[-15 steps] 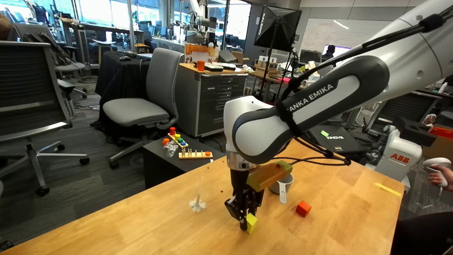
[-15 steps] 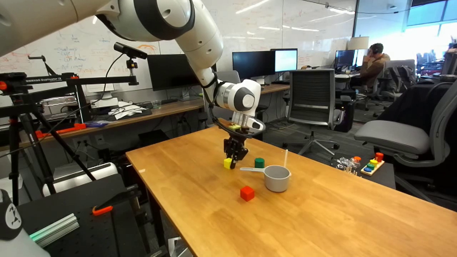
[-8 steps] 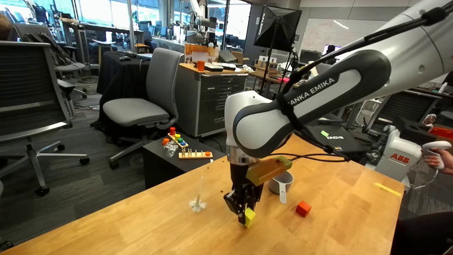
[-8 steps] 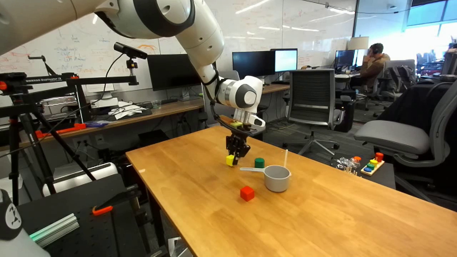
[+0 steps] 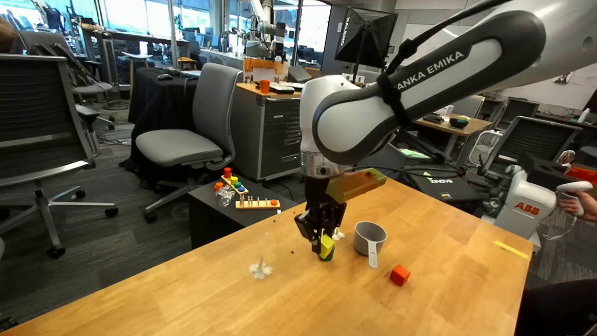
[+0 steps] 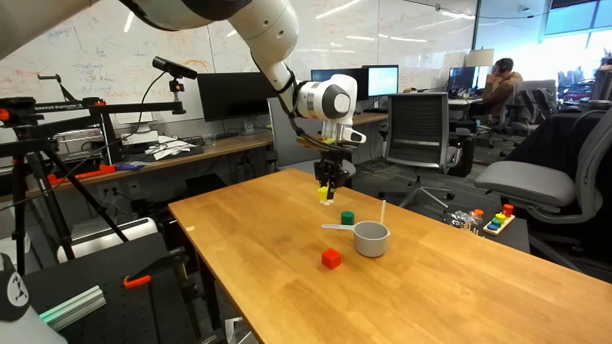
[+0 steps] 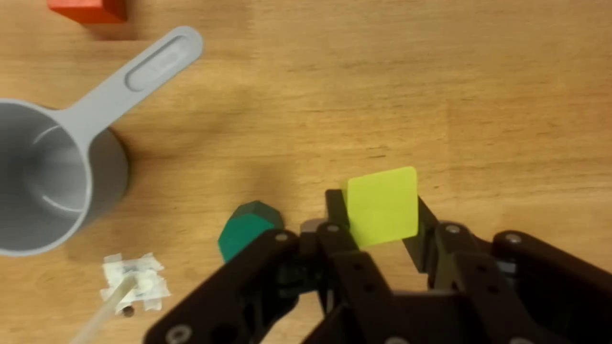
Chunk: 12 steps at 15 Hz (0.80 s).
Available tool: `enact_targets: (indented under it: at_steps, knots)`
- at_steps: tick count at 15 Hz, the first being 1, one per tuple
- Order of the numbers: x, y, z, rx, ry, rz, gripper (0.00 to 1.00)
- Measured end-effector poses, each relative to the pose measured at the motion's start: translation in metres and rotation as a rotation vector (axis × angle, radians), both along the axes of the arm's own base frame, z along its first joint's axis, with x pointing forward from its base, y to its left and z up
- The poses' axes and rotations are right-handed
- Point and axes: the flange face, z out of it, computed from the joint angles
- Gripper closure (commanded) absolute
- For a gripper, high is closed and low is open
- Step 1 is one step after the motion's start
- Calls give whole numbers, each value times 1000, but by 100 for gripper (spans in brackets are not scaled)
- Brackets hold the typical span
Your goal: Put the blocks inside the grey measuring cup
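End effector [image 7: 381,215] clamped on the yellow block [image 7: 382,206], jaws closed to its width, above the tabletop [image 6: 406,296]. The green block [image 6: 347,218] stands between it and the grey measuring cup [image 6: 371,247]; the red block [image 6: 331,259] lies near. Travelling too low, I could topple the green block.

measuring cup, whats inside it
In the wrist view, only bare grey surface shows inside the grey measuring cup; its near wall covers some interior, and the picture's edge cuts off more.

Wooden tabletop [image 6: 406,296], grey office chair [image 5: 207,116], peg toys [image 5: 258,205] on black stand [image 5: 214,223], whiteboard [image 6: 349,28] behind monitors [image 6: 232,98]
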Motion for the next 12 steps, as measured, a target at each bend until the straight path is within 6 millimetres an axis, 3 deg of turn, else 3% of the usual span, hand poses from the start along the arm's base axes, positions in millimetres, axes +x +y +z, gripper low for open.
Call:
enact_targets:
  at_steps: [7,12]
  knots:
    - [19,-72,6,-64,-23,-68,92]
    - [19,-108,-2,-78,-3,-113,92]
